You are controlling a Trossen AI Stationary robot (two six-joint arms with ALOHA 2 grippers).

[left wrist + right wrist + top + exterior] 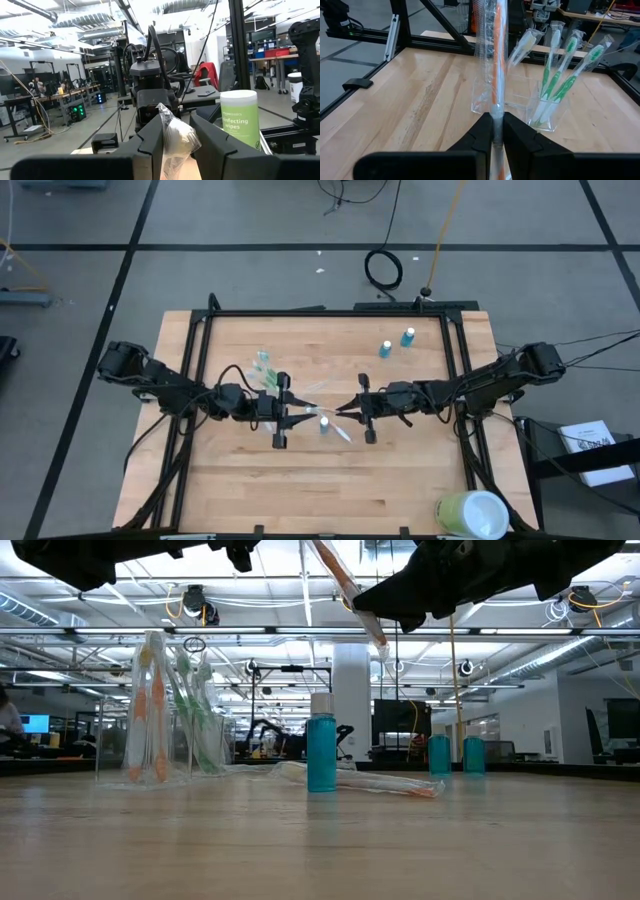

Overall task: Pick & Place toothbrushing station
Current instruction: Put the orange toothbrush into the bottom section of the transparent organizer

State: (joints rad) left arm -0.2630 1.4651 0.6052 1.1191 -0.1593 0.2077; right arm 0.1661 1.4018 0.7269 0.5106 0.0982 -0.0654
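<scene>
One large pale green-and-white wipes canister (470, 515) stands at the near right corner of the tabletop (400, 470), well apart from everything else.

Farther in, about mid-tabletop, a loose toothbrush (341, 432) in a clear wrapper lies flat. A blue tube (324, 423) with a white cap stands upright just beside it.

Above these two the arms meet from either side. The left tool (296, 412) is on the left and the right tool (350, 408) on the right, their tips pointing at each other and near together. The right tool is clamped on a held toothbrush (496, 60), an orange-handled one in a clear sleeve, with both fingers pressed tight against it. The low view shows that brush slanting in the air, clear of the wood. The left tool pinches a pale, crinkled wrapped end between its fingers (150, 145). From above this appears to be the other end of the same brush.

Beyond the left tool stands the small clear cup (265, 368), upright and holding several green-and-white toothbrushes (555, 80) that lean outward in their wrappers.

Farthest back, toward the right, two more blue tubes stand upright close together: the nearer tube (385, 349) and the far tube (408, 337).
</scene>
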